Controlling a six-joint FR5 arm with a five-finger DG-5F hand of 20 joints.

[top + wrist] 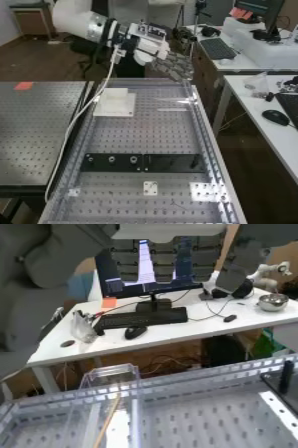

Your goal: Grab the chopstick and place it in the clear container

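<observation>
Hand (174,66): fingers extended, nothing gripped. Chopstick (108,420): appears within the walls of the clear container (110,370), at the far right edge of the bench (120,135). Placement appears complete; only arm retraction appears to remain.

The white arm (74,21) slants from the high view's upper left, robot hand (174,66) angled downward, fingers straight.

From the bench (110,202)'s near end, I have the chopstick (109,419) at the container (113,370), block (116,104) left of them, bar (171,163) before them, desk (245,102) off right.
</observation>
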